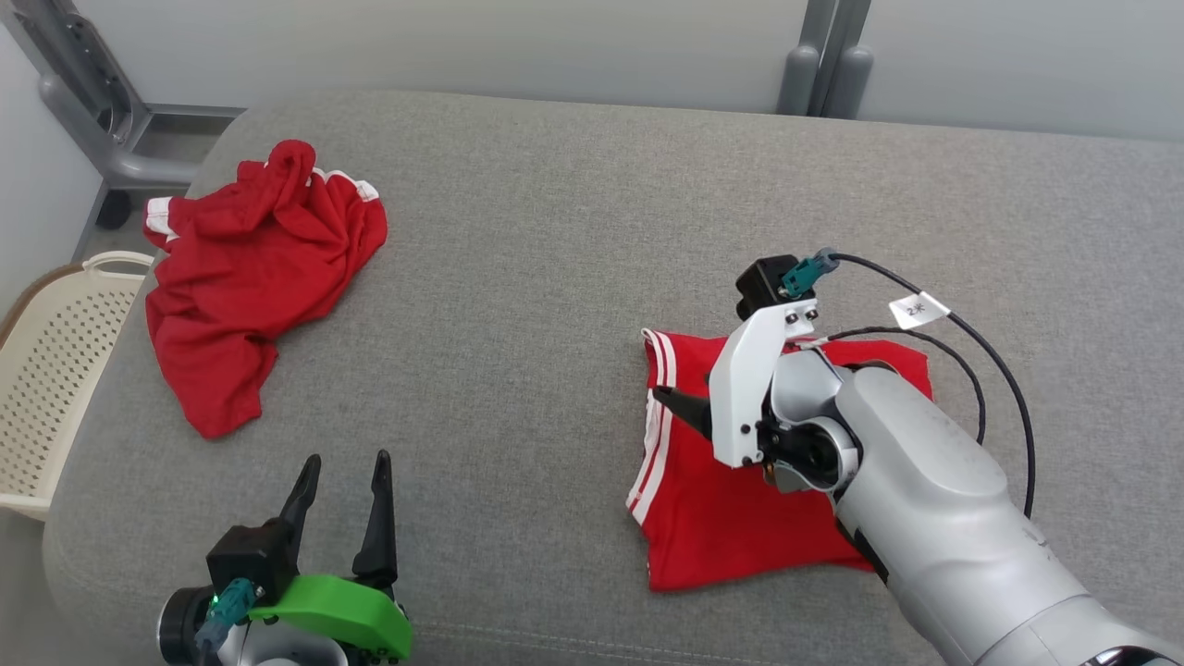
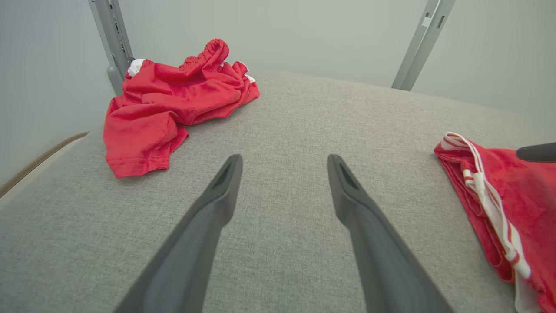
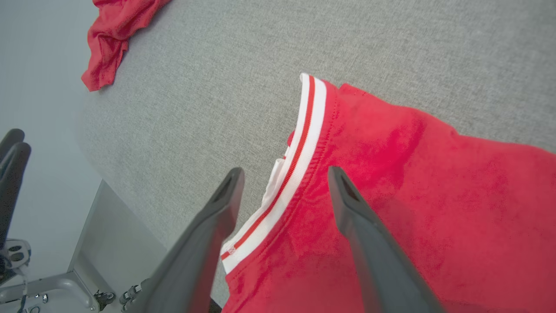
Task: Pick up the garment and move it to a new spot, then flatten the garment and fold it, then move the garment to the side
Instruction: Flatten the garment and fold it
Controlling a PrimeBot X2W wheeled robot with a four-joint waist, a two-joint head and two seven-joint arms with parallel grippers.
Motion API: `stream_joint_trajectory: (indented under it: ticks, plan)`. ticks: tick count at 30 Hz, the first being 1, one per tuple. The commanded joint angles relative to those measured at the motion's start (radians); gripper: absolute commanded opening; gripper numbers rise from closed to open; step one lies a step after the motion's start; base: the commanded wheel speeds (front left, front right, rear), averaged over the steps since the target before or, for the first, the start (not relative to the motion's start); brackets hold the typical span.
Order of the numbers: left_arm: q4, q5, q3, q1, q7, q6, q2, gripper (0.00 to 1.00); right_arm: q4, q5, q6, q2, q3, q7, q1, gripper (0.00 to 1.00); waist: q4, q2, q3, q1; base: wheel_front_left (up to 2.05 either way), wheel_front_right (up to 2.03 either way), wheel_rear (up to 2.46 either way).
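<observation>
While the right fingers [image 3: 215,217] hang spread open, gripping nothing, over the folded red garment [image 1: 731,518] at the grey worktop's [image 1: 555,231] right side, the left fingers [image 2: 213,213] sit open too. I'd judge that 1 finished. The crumpled red garment [image 1: 250,268] lies far-left, ahead of the left arm, nearer it.

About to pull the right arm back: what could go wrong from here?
1. The open right gripper straddles the striped trim of the folded garment; a finger could snag it on retreat and undo the fold.
2. The garment lies near the front edge of the grey cushion; dragging might pull it off.
</observation>
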Motion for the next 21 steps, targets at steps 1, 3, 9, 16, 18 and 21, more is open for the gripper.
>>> stream_joint_trajectory:
  ticks: [1,3,9,16,18,21]
  plan:
    - [-0.003,0.005,0.004,0.015,-0.003,0.004,0.000,1.00,0.007,-0.007,0.000,-0.002,-0.017,-0.025,-0.015,1.00,-0.009,0.0000,-0.011,0.0000,0.00,0.00,0.00]
    - [-0.005,0.007,0.004,0.022,-0.003,0.004,0.002,1.00,0.010,-0.015,0.000,-0.005,-0.045,-0.052,-0.021,1.00,-0.017,0.0000,-0.021,0.0000,0.00,0.00,0.00]
    - [-0.013,0.011,0.006,0.043,-0.003,0.007,0.008,1.00,-0.014,-0.033,0.000,-0.063,-0.143,-0.063,0.015,1.00,-0.046,0.0000,-0.049,0.0000,0.00,0.00,0.00]
    - [-0.031,0.010,0.012,0.057,-0.003,0.017,0.010,1.00,-0.118,-0.110,0.000,-0.170,-0.298,-0.021,0.116,1.00,-0.103,0.0000,-0.051,0.0000,0.00,0.00,0.00]
    - [-0.037,0.009,0.015,0.055,-0.003,0.020,0.011,1.00,-0.158,-0.132,0.000,-0.178,-0.348,-0.004,0.152,1.00,-0.118,0.0000,-0.046,0.0000,0.00,0.00,0.00]
    - [-0.043,0.006,0.020,0.047,-0.003,0.020,0.015,1.00,-0.228,-0.164,0.000,-0.170,-0.414,0.026,0.209,1.00,-0.140,0.0000,-0.035,0.0000,0.00,0.00,0.00]
